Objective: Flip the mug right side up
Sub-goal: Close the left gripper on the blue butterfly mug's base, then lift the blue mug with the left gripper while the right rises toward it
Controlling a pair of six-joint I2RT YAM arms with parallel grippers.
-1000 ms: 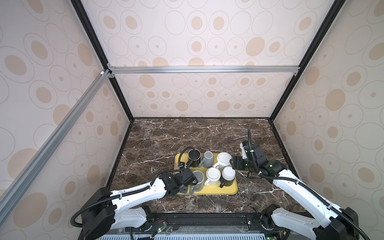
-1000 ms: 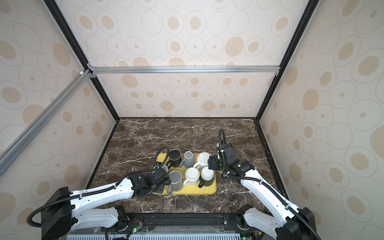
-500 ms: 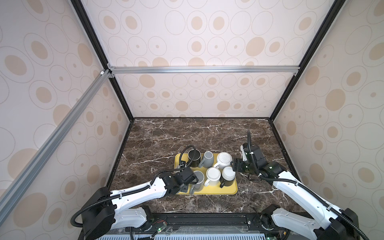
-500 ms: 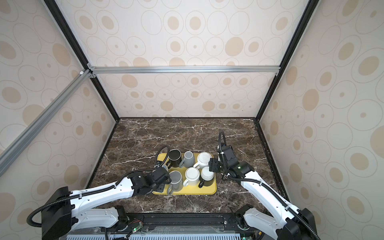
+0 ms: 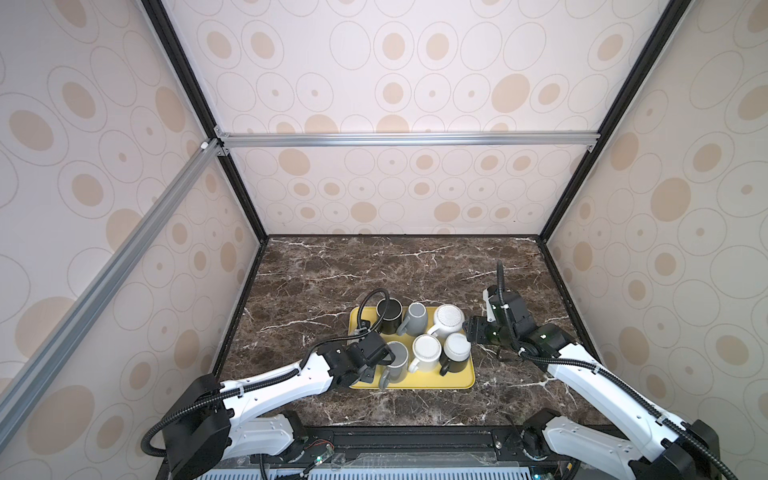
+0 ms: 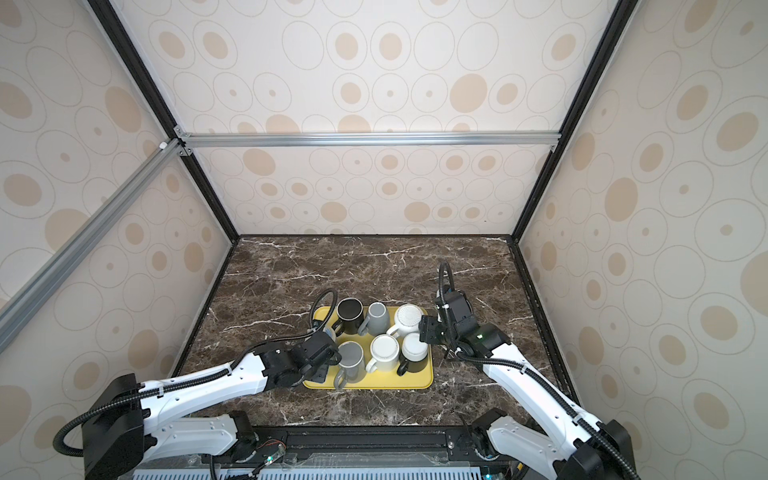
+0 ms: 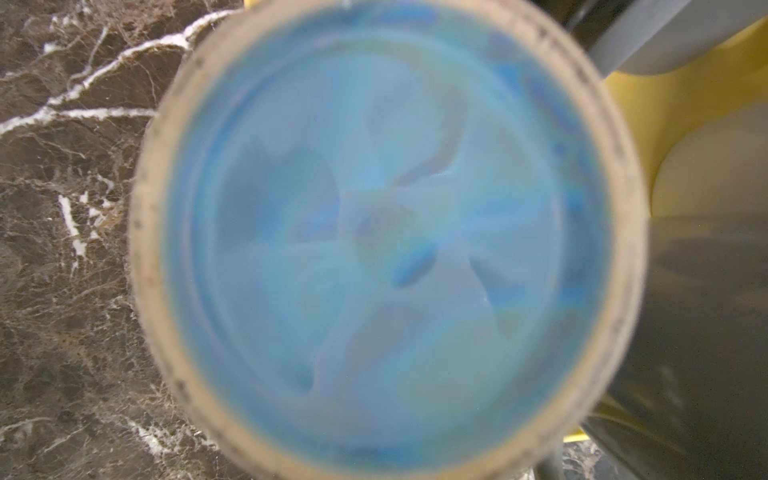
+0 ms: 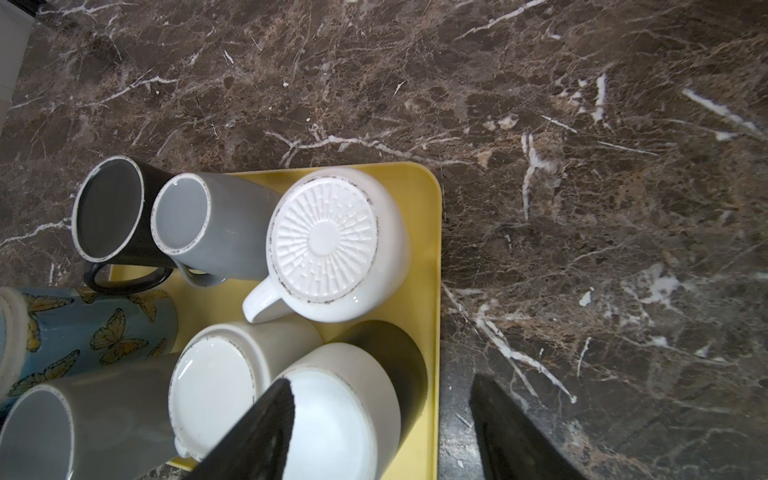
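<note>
**Entry: blue mug (image 8: pixel 104 332).** Standing base-up at the left edge of the tray (image 8: pixel 432 249), just beside a black mug (image 8: pixel 108 208) and a grey mug (image 8: pixel 124 407); its unglazed foot ring is filling the left wrist view.

**Progress.** No part of the turn is showing as done; the mug is presenting its base upward; by judgement, the lift, the flip and the setting down are all waiting to be done.

**Left end effector (image 6: pixel 322 353).** Sitting directly over the blue mug and covering nearly all of it in both top views; its fingers are hidden, so whether they are spread or pinching the mug cannot be told.

**Right end effector (image 8: pixel 382 380).** Fingers are standing spread, holding nothing; it is hovering at the tray's right edge, one finger over a dark mug (image 8: pixel 407 374), the other over the bench (image 8: pixel 582 166); it is lying well apart from the blue mug, across the tray.
</note>
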